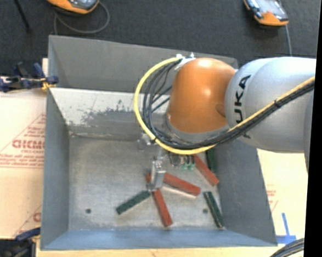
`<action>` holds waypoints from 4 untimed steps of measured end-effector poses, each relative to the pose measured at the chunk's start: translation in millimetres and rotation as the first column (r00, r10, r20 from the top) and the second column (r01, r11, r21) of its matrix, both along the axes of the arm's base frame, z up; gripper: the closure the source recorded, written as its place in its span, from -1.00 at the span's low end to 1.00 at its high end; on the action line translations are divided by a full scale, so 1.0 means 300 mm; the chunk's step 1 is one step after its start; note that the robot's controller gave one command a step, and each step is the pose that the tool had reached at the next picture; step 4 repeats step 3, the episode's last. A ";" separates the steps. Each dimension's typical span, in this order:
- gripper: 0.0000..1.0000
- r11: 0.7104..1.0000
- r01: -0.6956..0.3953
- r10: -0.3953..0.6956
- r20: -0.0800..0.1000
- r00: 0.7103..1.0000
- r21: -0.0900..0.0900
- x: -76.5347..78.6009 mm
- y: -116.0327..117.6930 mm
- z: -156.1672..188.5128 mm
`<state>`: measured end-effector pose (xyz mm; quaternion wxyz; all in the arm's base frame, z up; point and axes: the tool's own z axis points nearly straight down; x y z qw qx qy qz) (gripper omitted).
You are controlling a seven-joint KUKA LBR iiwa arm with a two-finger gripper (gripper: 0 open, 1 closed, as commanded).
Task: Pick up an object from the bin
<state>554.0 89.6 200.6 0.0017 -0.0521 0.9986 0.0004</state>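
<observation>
Obs.: 1 arm enters the grey metal bin (92, 170) from the right. Its orange wrist cover (199, 95) and looped cables (151, 105) hide most of the tool.

The end effector (157, 180) hangs low over the bin floor near centre, where 3 pieces fan out:
- a flat red bar (183, 185) lying crosswise just to its right
- a second red bar (164, 209) running toward the near wall
- a dark green strip (134, 203) angled off to the near left

Spread or pressed together: cannot tell. Nothing is visibly pinched.

Judgement: this low station over the meeting ends makes these 3 the likeliest candidates. Pick not yet made.

Materials: thin, straight, rectangular slats, matte and rigid-looking. They lie flat on the floor, so little edge is offered and a grip would probably have to take the narrow width. The bin floor is dull, scuffed and speckled.

3 further pieces lie to the right, apart from the tool: a third red bar (206, 171) and two more green strips (214, 208).
</observation>
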 end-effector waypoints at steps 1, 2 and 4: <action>-1.00 0.997 -0.080 0.080 -0.008 0.997 -0.003 -0.056 -0.091 -0.449; 1.00 0.997 -0.077 0.077 0.000 0.997 -0.001 -0.048 -0.087 -0.433; 1.00 0.999 -0.053 0.053 0.009 0.999 -0.002 -0.059 -0.069 0.098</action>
